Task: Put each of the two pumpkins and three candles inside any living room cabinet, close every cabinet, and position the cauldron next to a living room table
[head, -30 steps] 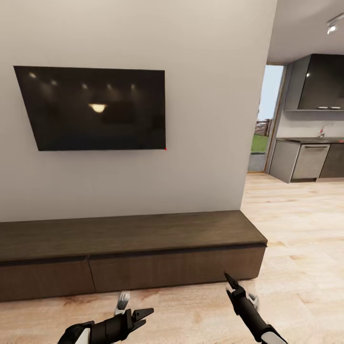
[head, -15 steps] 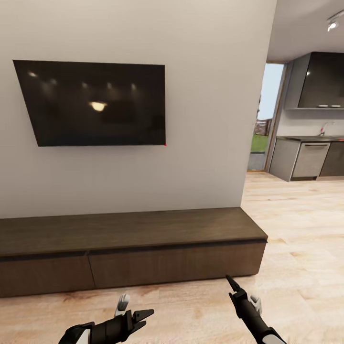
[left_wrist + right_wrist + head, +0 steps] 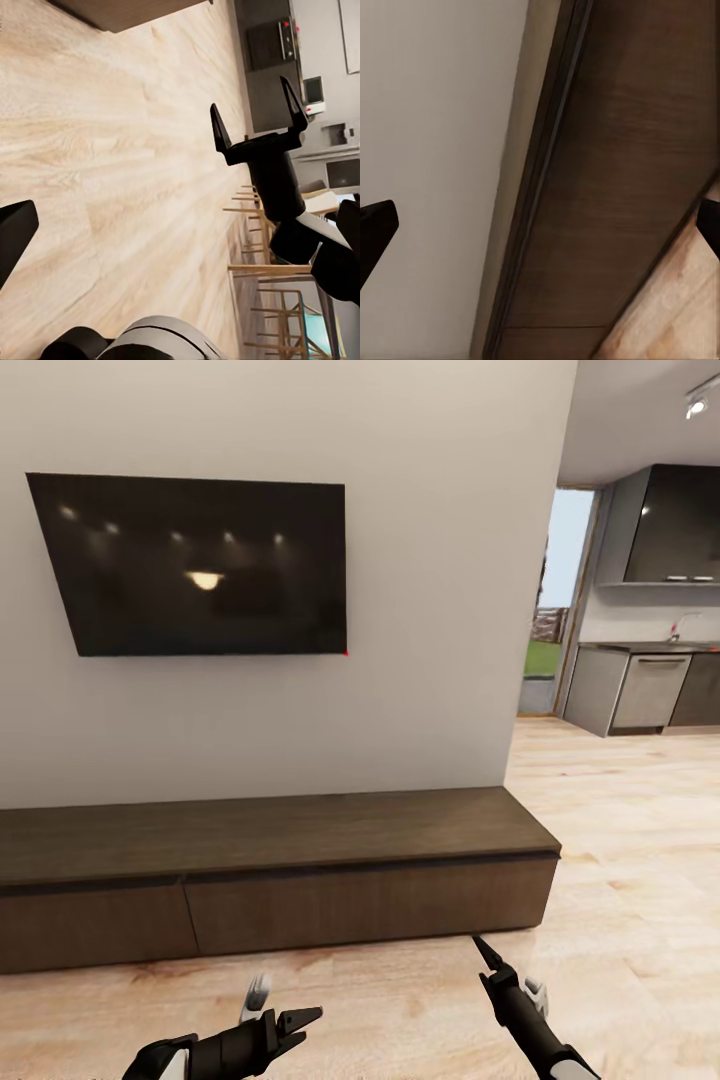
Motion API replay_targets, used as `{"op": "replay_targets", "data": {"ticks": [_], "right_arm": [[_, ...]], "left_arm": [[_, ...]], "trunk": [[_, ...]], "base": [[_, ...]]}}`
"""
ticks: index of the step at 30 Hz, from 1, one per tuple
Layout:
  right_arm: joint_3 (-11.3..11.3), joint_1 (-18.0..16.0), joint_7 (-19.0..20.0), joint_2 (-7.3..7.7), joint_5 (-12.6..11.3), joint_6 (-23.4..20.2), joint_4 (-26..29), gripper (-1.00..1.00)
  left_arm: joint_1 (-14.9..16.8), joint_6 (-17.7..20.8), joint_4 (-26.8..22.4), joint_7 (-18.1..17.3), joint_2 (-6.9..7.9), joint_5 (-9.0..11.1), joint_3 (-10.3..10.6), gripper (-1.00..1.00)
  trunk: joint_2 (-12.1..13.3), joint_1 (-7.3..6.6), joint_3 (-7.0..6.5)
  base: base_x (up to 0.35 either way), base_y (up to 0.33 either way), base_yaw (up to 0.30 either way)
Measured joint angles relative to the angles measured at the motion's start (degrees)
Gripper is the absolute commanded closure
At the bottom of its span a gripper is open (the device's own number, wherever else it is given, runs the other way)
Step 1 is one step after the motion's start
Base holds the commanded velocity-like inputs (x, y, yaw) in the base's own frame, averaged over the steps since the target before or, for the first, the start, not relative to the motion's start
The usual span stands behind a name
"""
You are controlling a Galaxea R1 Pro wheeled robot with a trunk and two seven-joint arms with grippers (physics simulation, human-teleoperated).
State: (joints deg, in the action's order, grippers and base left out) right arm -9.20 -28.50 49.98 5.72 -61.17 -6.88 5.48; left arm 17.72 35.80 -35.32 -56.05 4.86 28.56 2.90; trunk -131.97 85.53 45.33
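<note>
The long, low, dark brown cabinet (image 3: 300, 880) runs along the wall ahead, and both drawer fronts I can see are shut. The right wrist view looks close up at one of its fronts (image 3: 622, 187). My left gripper (image 3: 308, 1025) hangs open over the wooden floor, just short of the cabinet. My right gripper (image 3: 485, 960) is open too, pointing at the cabinet's right end, and its spread fingers also show as the right gripper (image 3: 251, 101) in the left wrist view. Both grippers hold nothing. The pumpkins, candles and cauldron are out of view.
A black TV (image 3: 195, 565) hangs on the grey wall above the cabinet. To the right, light wooden floor (image 3: 620, 810) leads into a kitchen with dark cupboards (image 3: 680, 525) and a doorway (image 3: 550, 620). Wooden chairs (image 3: 262, 247) stand farther off.
The whole picture has slid up slightly, so the camera has moved. Both arms keep the same pose and both grippers stay open.
</note>
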Motion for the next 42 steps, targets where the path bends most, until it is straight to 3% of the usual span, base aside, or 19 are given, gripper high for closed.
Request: {"op": "replay_targets", "data": {"ticks": [12, 23, 30, 42], "right_arm": [[-0.1, 0.0, 0.0, 0.00, -0.1, -0.1, 0.0, -1.00], [0.0, 0.0, 0.0, 0.00, -1.7, -0.2, 0.0, -1.00], [0.0, 0.0, 0.0, 0.00, -1.7, -0.2, 0.0, -1.00], [0.0, 0.0, -0.1, 0.00, -1.7, -0.2, 0.0, -1.00]], "left_arm": [[0.0, 0.0, 0.0, 0.0, 0.00, 0.0, 0.0, -1.00], [0.0, 0.0, 0.0, 0.0, 0.00, -0.1, 0.0, -1.00], [0.0, 0.0, 0.0, 0.1, -0.06, -0.2, 0.1, -1.00], [0.0, -0.1, 0.0, 0.1, -0.11, -0.4, 0.5, -1.00]], "trunk": [[-4.8, 2.64, 2.15], [-9.2, 5.05, 4.13], [-9.2, 5.04, 4.13], [-9.2, 5.02, 4.13]], "base": [[0.000, 0.000, 0.000], [0.000, 0.000, 0.000], [0.064, 0.000, 0.000], [0.320, 0.000, 0.000]]}}
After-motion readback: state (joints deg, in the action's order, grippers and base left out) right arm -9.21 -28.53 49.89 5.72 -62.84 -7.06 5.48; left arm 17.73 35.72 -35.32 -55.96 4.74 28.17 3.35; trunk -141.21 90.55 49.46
